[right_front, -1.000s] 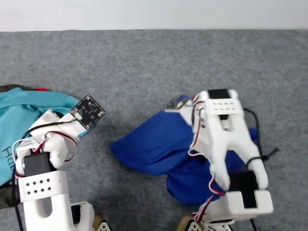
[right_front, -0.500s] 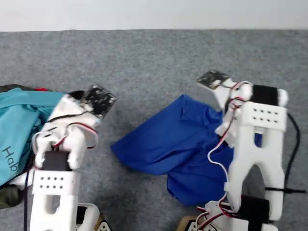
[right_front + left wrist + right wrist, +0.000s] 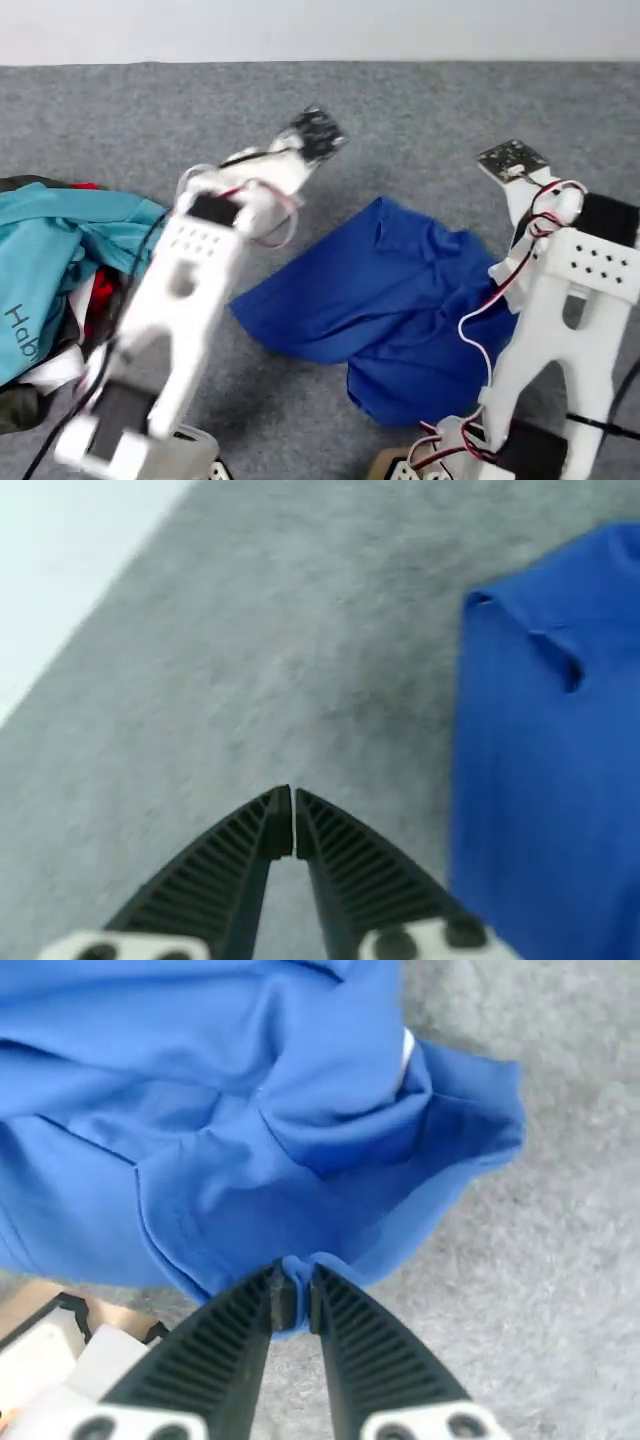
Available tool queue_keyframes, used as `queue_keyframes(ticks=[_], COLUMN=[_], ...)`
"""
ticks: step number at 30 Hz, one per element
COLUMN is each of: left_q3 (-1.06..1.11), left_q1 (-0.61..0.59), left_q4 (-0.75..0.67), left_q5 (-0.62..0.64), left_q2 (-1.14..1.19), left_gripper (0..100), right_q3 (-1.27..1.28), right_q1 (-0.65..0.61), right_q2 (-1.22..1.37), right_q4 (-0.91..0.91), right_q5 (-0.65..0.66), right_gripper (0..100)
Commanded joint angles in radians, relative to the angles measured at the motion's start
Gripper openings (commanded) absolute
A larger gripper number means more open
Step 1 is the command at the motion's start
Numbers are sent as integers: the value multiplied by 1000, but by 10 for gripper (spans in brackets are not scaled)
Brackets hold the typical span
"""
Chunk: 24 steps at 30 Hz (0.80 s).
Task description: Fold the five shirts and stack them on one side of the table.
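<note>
The right gripper (image 3: 292, 1295) has its fingers pinched on a fold at the edge of the blue shirt (image 3: 380, 300). The left gripper (image 3: 292, 825) has its fingers pressed together on nothing, above the bare grey table (image 3: 420, 110) at the shirt's 11 o'clock. The shirt lies crumpled near the table's centre, and the pile of shirts (image 3: 50, 250) sits at the 9 o'clock edge. Spreading the shirt flat seems to be the step in hand. Next, the left gripper likely needs to open and take a far corner.

A plain blue shirt (image 3: 390, 300) on my speckled grey table (image 3: 300, 120). The teal shirt (image 3: 50, 250) bears dark lettering; red cloth (image 3: 97, 300) shows beside it. My arms (image 3: 560, 300) are white.
</note>
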Motion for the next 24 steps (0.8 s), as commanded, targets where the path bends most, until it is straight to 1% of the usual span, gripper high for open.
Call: queue_keyframes(ticks=[1,5,8,13,18,21,24], left_q3=[-237,-426,-581,-868,-1188,-1374,-1506], left_q1=[78,149,189,233,270,276,281], left_q4=[77,123,203,344,493,589,675], left_q5=[6,8,8,3,3,2,-40], left_q2=[170,362,489,698,890,994,1094], left_gripper=[5,5,5,15,145,160,172], right_q3=[-51,-51,-48,-48,-48,-48,-48], right_q1=[41,74,101,110,105,105,105], right_q2=[-39,-39,-39,-39,-39,-39,-39], right_q4=[33,33,33,35,33,33,33], right_q5=[-21,-23,-25,-69,-94,-100,-100], right_gripper=[10,10,10,10,10,10,10])
